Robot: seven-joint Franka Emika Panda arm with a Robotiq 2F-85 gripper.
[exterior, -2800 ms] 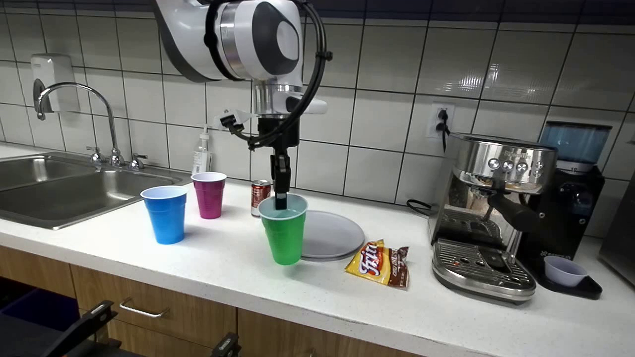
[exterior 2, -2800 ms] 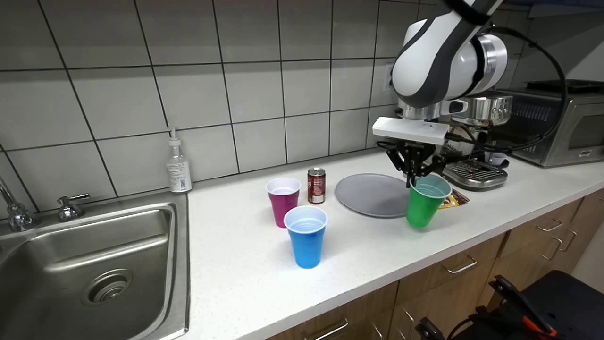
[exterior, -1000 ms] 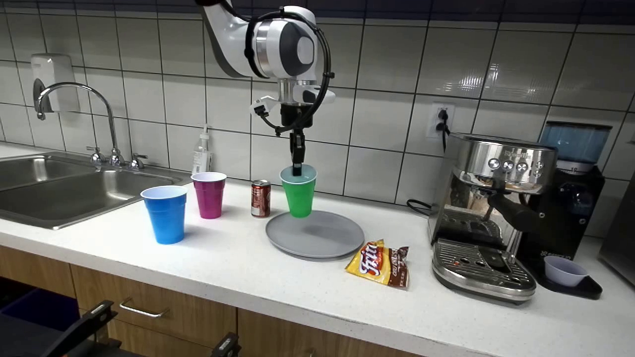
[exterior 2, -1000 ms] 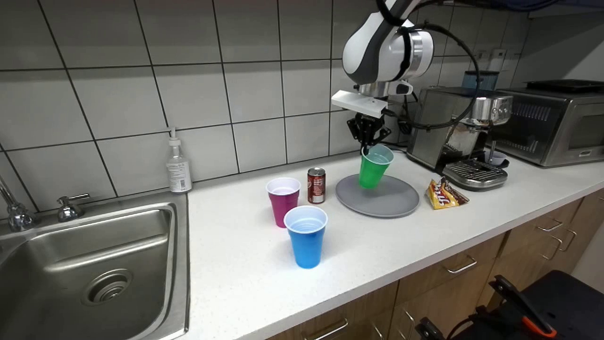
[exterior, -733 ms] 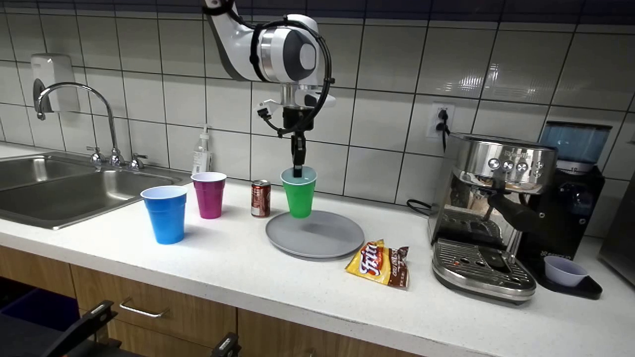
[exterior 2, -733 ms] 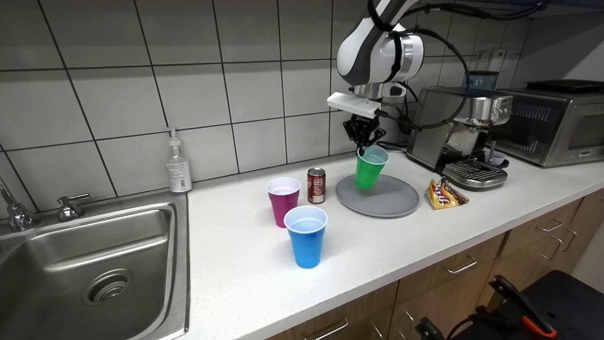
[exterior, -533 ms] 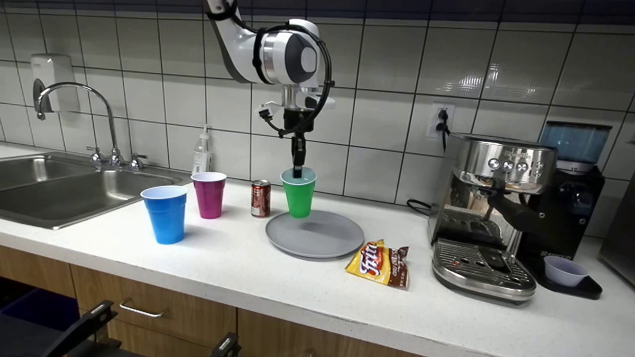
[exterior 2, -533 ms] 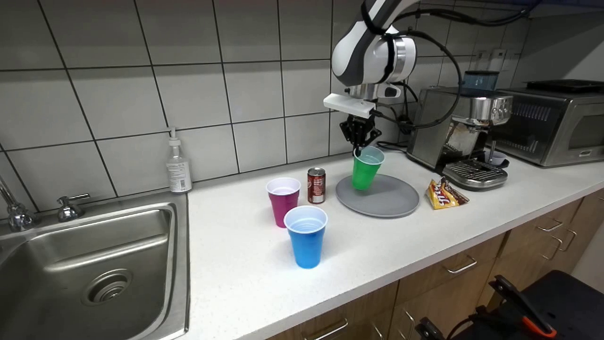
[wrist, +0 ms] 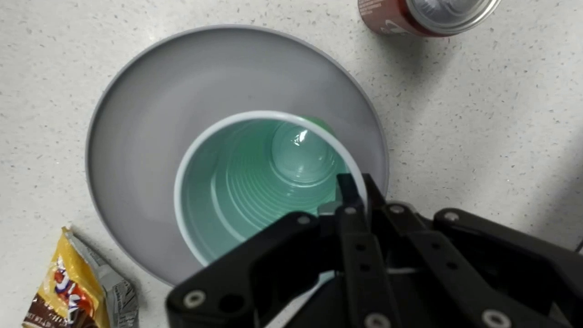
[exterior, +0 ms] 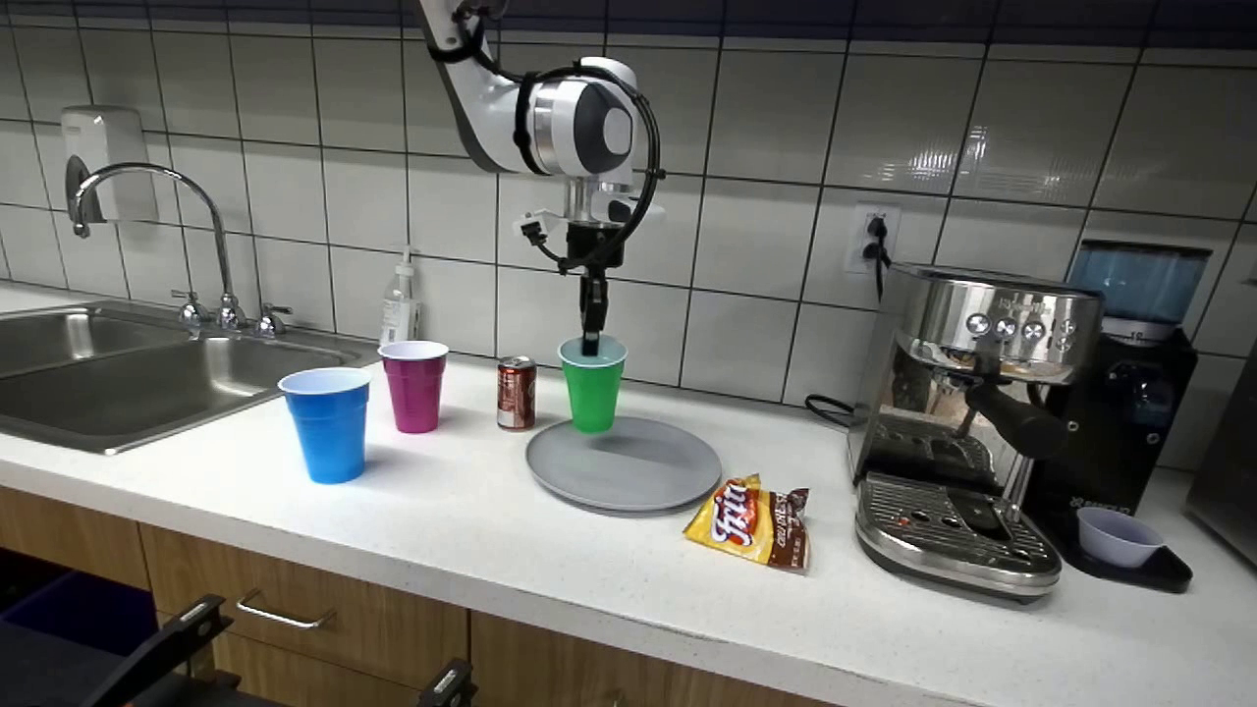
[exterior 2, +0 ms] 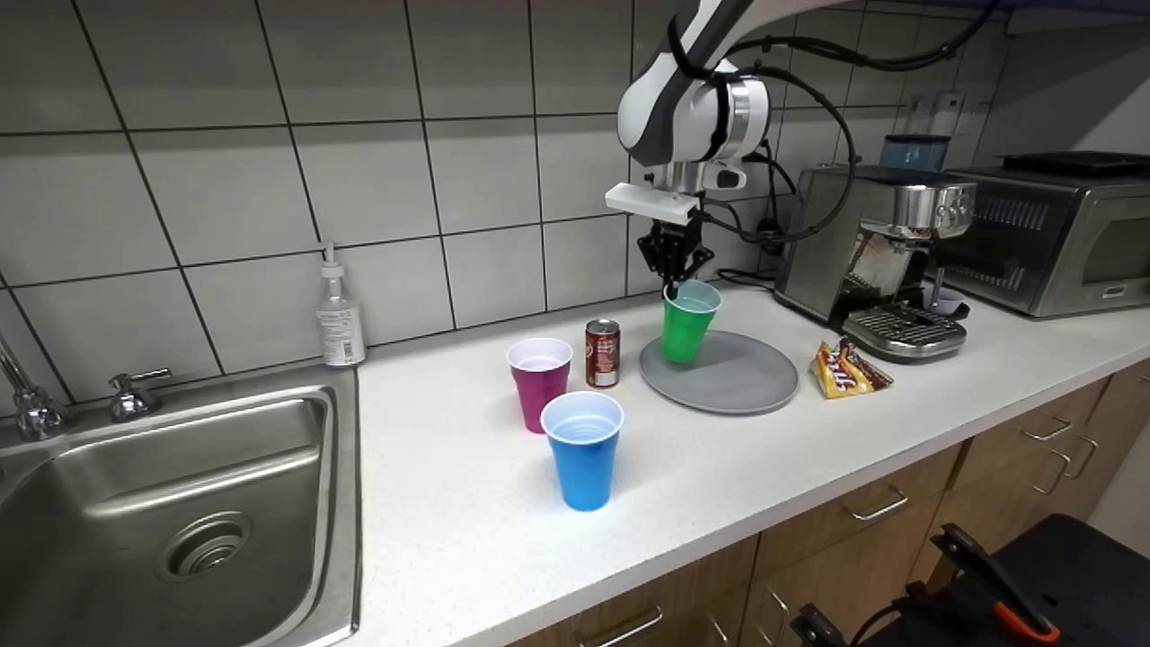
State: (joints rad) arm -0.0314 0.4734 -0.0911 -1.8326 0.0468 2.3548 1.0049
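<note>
Your white table (exterior: 442,535) carries a gray plate (exterior: 648,479); over it, your gripper (wrist: 360,193) pinches a tilted green cup (exterior: 592,398) by one side of its rim. That off-centre hold could let the cup pivot if its base catches; straying sideways might topple the nearby can (exterior: 517,395).

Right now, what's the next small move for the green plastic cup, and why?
Probably ease the black two-finger gripper down slightly: it pinches the green plastic cup by its rim over the round grey plate, and I can't tell whether its base touches.
</note>
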